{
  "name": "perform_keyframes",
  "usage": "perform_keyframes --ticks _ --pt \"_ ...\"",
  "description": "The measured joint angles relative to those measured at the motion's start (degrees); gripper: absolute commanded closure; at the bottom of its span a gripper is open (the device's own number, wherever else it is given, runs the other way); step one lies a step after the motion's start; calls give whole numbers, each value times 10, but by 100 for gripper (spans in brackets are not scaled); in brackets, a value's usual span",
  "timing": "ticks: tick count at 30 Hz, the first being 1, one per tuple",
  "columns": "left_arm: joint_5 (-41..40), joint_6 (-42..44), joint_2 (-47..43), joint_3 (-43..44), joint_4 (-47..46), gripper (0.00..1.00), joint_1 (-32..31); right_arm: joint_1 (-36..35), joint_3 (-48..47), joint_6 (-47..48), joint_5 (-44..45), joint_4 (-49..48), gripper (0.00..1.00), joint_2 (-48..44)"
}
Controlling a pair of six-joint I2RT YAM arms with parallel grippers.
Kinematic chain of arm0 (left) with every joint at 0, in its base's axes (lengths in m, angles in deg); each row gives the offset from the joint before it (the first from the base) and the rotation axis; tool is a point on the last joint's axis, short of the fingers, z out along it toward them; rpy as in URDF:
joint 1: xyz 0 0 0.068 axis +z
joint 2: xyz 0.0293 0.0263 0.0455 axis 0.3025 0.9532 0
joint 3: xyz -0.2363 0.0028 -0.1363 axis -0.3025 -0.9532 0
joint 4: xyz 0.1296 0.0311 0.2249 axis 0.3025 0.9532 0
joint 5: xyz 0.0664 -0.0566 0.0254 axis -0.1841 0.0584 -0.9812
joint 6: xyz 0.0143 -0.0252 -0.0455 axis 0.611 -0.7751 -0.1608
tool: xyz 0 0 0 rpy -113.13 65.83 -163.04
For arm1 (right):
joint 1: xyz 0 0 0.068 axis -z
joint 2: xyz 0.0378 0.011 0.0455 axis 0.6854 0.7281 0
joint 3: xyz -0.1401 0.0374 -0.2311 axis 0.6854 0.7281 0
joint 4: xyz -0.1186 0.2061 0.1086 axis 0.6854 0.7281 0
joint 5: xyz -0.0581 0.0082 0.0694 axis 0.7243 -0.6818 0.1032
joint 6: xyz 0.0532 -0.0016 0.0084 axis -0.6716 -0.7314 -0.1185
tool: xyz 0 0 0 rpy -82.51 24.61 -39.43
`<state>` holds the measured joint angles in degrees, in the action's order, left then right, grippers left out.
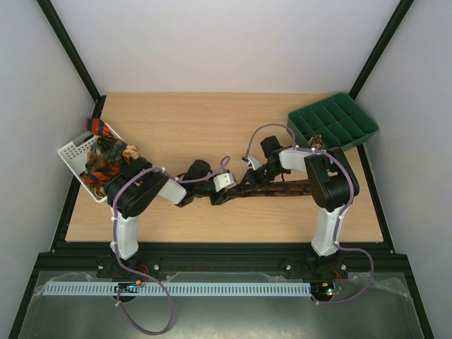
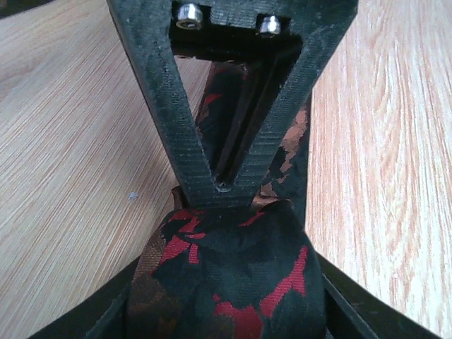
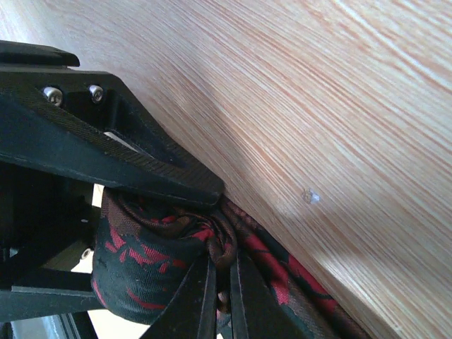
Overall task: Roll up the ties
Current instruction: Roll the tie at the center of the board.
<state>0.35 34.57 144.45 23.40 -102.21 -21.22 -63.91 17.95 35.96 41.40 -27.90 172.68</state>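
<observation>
One dark brown tie (image 1: 282, 189) with red specks lies across the table's middle, its left end wound into a small roll. My left gripper (image 1: 233, 188) and right gripper (image 1: 246, 181) meet at that roll. In the left wrist view my right gripper is shut, its tips pinching a fold beside the roll. In the right wrist view my left gripper holds the roll (image 3: 141, 272) between its fingers, and the right gripper's thin fingers (image 3: 205, 304) clamp a fold beside it. Other ties (image 1: 106, 161), orange-striped and tan, are piled in the basket.
The white slotted basket (image 1: 70, 150) stands at the table's left edge. A green compartment tray (image 1: 332, 123) sits at the back right corner. Bare wood (image 1: 191, 127) lies behind both grippers. The tie's free length runs right, under the right arm.
</observation>
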Motion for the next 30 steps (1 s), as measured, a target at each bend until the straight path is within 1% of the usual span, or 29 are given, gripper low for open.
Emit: perform_keyframes --ticks 3,4,5,7,10,13,15,18,21,26,28,29,30 --pt "-22 18 0 -2 -4 66 -3 0 -7 2 -1 9 97 4" --pt "-28 24 -1 -5 -9 68 -5 0 -9 2 0 11 94 5" --pt "-33 26 -2 -6 -10 70 -7 0 -9 3 0 12 88 5" --pt "-50 39 -9 -8 -4 71 -14 0 -15 5 8 21 77 5" --pt "-81 58 -21 -7 20 73 -24 5 -30 -1 21 43 63 3" --pt "-102 77 -30 -4 42 73 -31 12 -37 -9 31 65 53 -6" --pt "-111 87 -34 1 59 72 -34 21 -37 -11 37 80 49 -16" --pt "-118 95 -39 11 87 71 -37 30 -36 -21 37 99 48 -28" --pt "-121 98 -42 21 113 70 -37 35 -33 -47 15 102 48 -35" --pt "-127 100 -46 32 140 70 -37 23 -21 -98 -21 81 52 -36" --pt "-129 100 -46 34 146 69 -37 16 -18 -111 -30 71 58 -35" --pt "-129 100 -46 34 147 69 -38 13 -16 -114 -32 67 64 -35" --pt "-129 100 -46 35 148 69 -38 10 -13 -116 -33 62 73 -34"
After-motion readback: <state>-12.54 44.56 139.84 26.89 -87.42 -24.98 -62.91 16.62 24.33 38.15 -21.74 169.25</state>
